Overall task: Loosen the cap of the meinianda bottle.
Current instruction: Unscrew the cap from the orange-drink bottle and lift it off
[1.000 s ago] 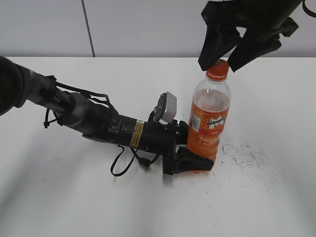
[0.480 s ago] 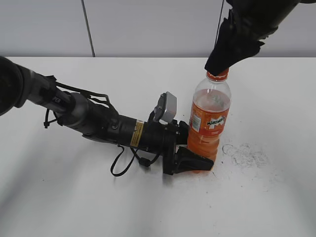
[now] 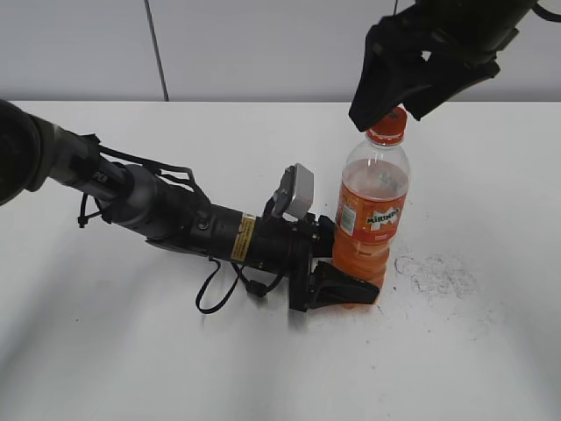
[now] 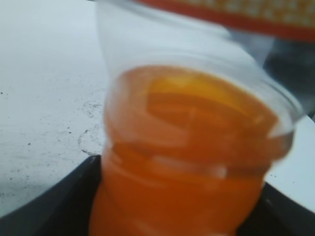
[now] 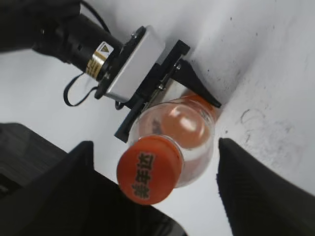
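Observation:
The meinianda bottle [image 3: 370,210] stands upright on the white table, with orange liquid and an orange label. My left gripper [image 3: 344,282] is shut on its lower body. It fills the left wrist view [image 4: 192,162], blurred, between the dark jaws of the left gripper [image 4: 172,216]. The orange cap [image 3: 387,125] sits on the neck. My right gripper [image 3: 401,98] hangs over the cap, open, with a finger on each side and apart from it. In the right wrist view the cap [image 5: 147,169] shows its printed top between the spread jaws of the right gripper [image 5: 155,147].
My left arm [image 3: 175,219] lies low across the table from the left, with a loose black cable [image 3: 215,294] under it. Its white wrist camera box [image 5: 133,66] sits next to the bottle. Grey scuff marks [image 3: 434,272] lie right of the bottle.
Half a second ago my right gripper was closed down over the cap. Now it has opened and turned, with its fingers apart on both sides of the cap. The bottle and left arm are unmoved.

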`<state>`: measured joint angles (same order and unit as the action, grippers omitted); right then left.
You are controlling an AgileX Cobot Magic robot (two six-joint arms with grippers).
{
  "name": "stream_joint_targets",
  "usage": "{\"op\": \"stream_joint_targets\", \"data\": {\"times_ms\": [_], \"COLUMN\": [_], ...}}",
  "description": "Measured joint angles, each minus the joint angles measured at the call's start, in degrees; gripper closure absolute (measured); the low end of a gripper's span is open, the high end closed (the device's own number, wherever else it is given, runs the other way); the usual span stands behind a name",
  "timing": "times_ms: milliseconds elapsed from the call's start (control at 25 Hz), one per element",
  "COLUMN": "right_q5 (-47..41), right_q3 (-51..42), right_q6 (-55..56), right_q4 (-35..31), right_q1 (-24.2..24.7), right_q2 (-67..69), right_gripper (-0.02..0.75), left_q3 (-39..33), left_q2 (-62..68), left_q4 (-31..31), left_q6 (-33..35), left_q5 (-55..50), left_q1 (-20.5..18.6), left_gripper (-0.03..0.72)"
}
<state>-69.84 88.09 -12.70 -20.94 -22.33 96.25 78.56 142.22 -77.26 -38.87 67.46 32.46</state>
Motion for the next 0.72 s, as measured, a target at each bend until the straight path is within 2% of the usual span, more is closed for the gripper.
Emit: {"op": "stream_joint_targets", "data": {"times_ms": [120,280,320,360,480,720], "right_q5": [0.0,0.0,0.0,0.0,0.0,0.0], "right_q3": [0.0,0.0,0.0,0.0,0.0,0.0], "right_q6": [11.2,12.7,11.8,11.4,1.8,-34.4], "right_q4": [0.0,0.1,-0.1,-0.1,-0.4,-1.6], "right_q1": [0.0,0.0,0.0,0.0,0.0,0.0], "right_q2": [0.0,0.0,0.0,0.0,0.0,-0.1], "right_gripper": [0.237,0.403,0.469,0.470,0.470,0.474], "left_q3": [0.0,0.0,0.0,0.0,0.0,0.0], "left_q2": [0.0,0.0,0.0,0.0,0.0,0.0], "left_q4": [-0.1,-0.1,-0.1,-0.1,-0.1,-0.1], "left_q6": [0.0,0.0,0.0,0.0,0.0,0.0], "left_q5": [0.1,0.1,0.1,0.1,0.1,0.1], "left_q1": [0.0,0.0,0.0,0.0,0.0,0.0], "left_gripper": [0.126,0.126,0.126,0.126,0.126,0.126]}}
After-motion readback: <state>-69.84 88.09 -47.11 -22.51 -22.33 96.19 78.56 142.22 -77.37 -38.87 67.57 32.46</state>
